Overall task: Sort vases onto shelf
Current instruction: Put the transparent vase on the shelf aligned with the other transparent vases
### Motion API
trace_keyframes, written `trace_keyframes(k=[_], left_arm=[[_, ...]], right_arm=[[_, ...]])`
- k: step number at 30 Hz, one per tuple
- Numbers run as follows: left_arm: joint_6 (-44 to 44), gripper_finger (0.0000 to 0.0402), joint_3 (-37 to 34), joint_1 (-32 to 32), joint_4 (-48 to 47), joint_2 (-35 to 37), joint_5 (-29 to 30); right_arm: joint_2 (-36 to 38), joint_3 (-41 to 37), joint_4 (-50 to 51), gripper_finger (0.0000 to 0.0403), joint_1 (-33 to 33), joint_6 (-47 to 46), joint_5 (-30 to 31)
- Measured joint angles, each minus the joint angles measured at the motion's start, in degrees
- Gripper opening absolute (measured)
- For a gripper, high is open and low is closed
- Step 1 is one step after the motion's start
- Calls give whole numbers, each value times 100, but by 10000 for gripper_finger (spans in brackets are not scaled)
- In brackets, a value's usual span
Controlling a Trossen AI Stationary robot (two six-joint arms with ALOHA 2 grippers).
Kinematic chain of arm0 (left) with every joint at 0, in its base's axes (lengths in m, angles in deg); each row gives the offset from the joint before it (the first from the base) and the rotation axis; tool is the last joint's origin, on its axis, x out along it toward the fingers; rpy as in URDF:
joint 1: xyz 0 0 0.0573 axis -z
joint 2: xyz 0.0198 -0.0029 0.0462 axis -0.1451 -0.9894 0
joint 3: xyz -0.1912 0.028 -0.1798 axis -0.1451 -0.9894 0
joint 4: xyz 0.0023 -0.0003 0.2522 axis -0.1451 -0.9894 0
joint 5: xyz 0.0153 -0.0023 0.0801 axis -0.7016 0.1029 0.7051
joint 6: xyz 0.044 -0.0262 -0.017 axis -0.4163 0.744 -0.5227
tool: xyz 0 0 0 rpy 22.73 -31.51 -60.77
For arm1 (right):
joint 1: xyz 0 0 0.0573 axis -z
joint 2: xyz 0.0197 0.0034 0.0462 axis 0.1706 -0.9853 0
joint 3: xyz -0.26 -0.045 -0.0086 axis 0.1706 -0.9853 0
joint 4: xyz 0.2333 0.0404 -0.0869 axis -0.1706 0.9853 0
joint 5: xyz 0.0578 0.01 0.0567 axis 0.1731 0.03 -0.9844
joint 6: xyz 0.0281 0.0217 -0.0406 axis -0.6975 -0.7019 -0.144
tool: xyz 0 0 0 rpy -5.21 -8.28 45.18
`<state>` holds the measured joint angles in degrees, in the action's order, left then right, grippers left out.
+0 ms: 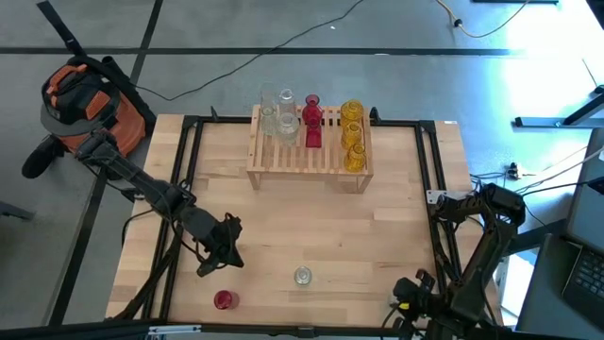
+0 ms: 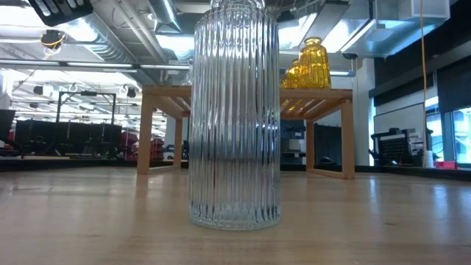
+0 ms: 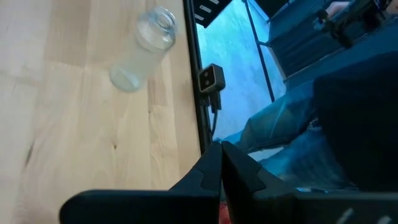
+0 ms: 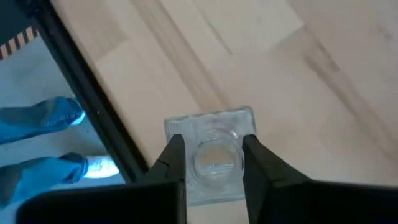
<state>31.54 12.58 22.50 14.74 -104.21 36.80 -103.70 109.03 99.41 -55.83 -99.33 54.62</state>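
Note:
The shelf [image 1: 310, 156] stands at the table's far middle and bears clear [image 1: 276, 113], red [image 1: 312, 118] and yellow vases [image 1: 353, 132]. A ribbed clear vase [image 1: 302, 276] stands upright near the front edge and fills the low view [image 2: 234, 118]. A red vase [image 1: 223, 299] stands to its left. My left gripper [image 1: 226, 253] hovers shut and empty just beyond the red vase. My right gripper [image 4: 214, 162] is at the near right corner [image 1: 411, 297], shut on a square clear vase [image 4: 211, 124]. My right gripper pinches the square clear vase between its two fingers, one on each of two opposite side walls [image 4: 191, 155] at the top, by the mouth. The fingers come from above, pointing steeply down. The vase is upright; its own top hides its base.
A black frame rail [image 4: 93, 106] runs along the table edge close beside the held vase. A person's jeans and shoe [image 4: 56, 168] show beyond it. A small camera [image 3: 211, 78] is clipped to the rail at the front edge. An orange bag [image 1: 85, 94] lies off the table's far left.

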Motion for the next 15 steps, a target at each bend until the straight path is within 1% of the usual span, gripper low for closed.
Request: trace_keyframes(k=[9,15], left_arm=[[-95,0,0,-262,1,2,5],[-248,0,0,-395,1,2,-98]], right_arm=[[35,-24,476,58,349,17,268],[200,-42,654,58,728,398,480]])
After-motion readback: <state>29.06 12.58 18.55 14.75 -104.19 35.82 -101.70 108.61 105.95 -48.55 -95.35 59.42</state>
